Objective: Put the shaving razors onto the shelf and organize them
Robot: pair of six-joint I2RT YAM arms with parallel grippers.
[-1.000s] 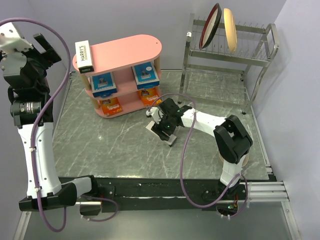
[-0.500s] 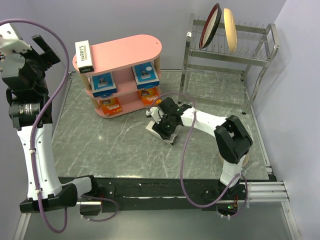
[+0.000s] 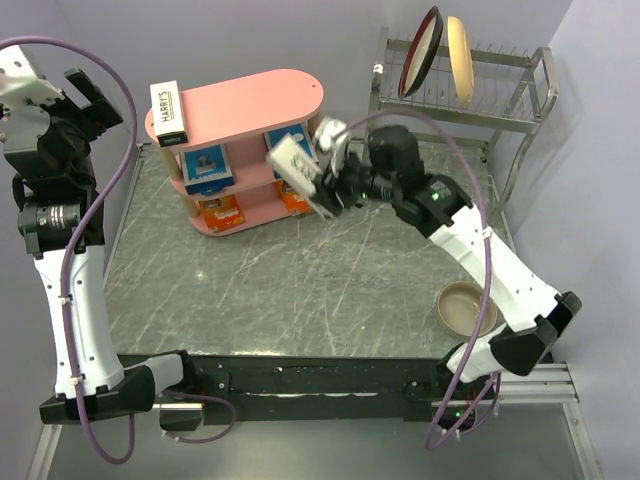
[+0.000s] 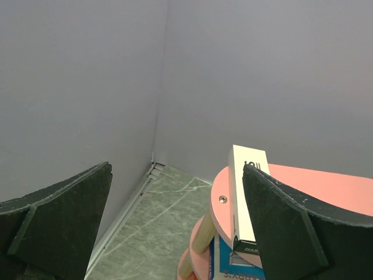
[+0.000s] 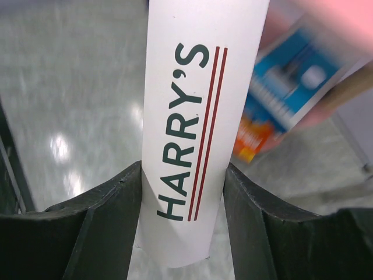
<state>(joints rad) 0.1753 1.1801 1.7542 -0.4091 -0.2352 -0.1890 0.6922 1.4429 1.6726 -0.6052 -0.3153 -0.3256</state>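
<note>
Black right gripper (image 5: 183, 172) clamps a long white box (image 5: 198, 87), lettered HARRY'S in dark green beside two red lines, held aloft at the right end of the pink shelf (image 3: 260, 100). Second HARRY'S box (image 3: 168, 113) lies on shelf top, left end. Left gripper (image 4: 175, 204) gapes empty, far left.

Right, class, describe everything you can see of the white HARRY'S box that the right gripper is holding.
The HARRY'S box is long, narrow and white, seemingly card, with dark green lettering and two thin red lines along its face. The right gripper clamps it, a black finger on each long edge. It hangs tilted above the table, near the right end of the pink shelf, apparently touching nothing else.
</note>
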